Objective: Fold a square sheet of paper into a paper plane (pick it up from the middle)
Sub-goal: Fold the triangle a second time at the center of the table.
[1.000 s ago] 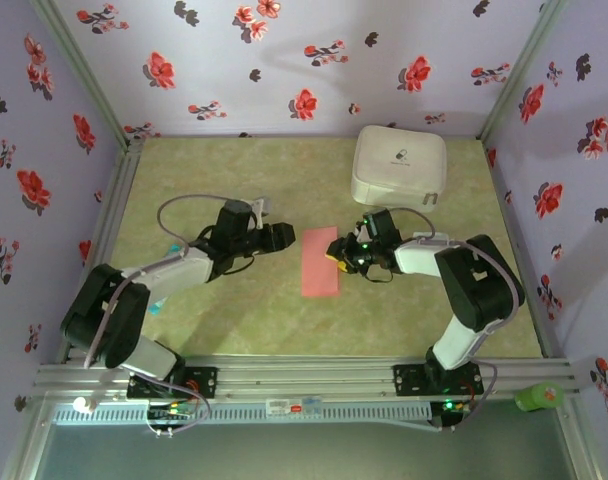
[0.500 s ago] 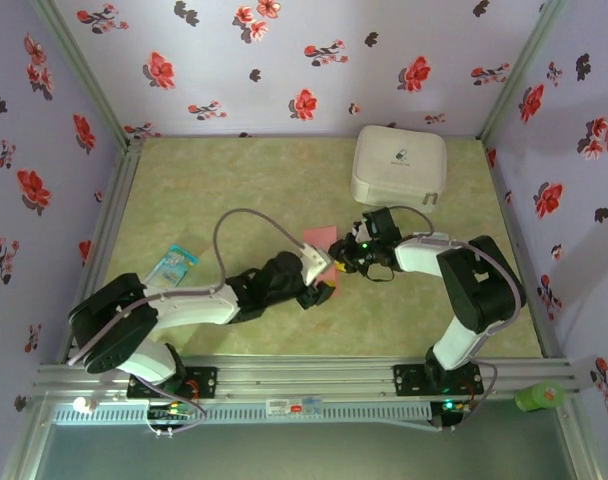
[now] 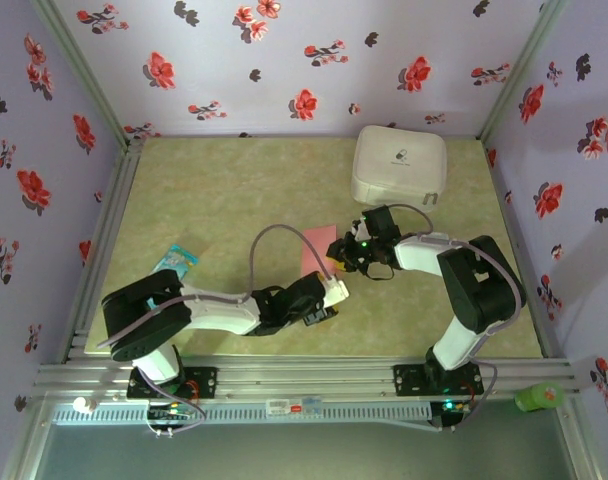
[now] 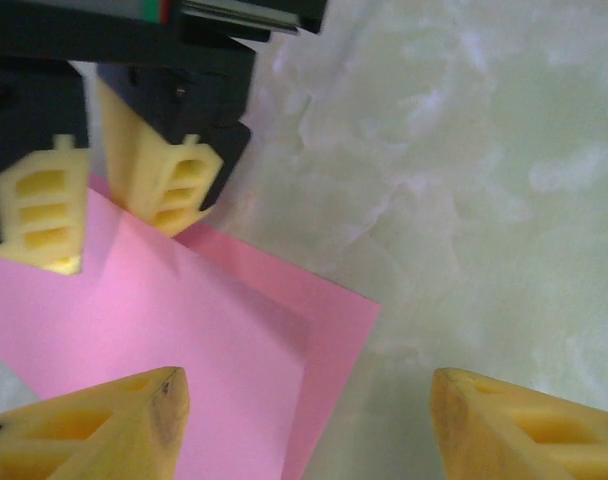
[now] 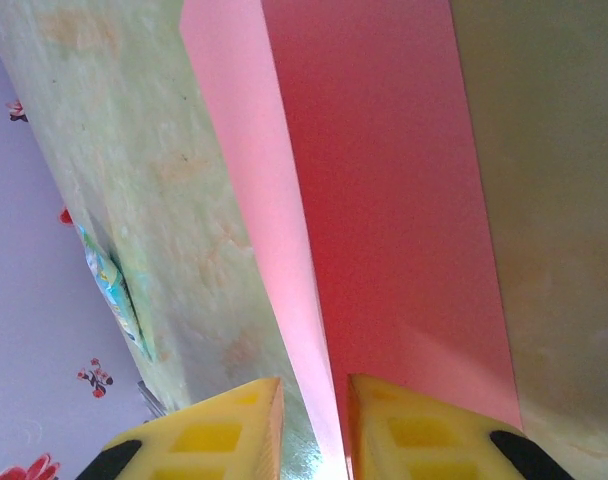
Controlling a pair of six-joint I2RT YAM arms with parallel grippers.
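The salmon-red square sheet of paper, folded double, lies on the surface near the white case, off its near-left corner. The right fingers, at the paper's side nearest the case, are drawn close together, pinching its edge. The left fingers stand wide apart over the paper's corner farthest from the case, holding nothing

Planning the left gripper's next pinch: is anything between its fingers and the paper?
Nothing visible does. In the left wrist view the left gripper stands open over the square sheet of paper, with only bare sheet and table between its fingers. The right gripper pinches the sheet's far edge, apart from them.
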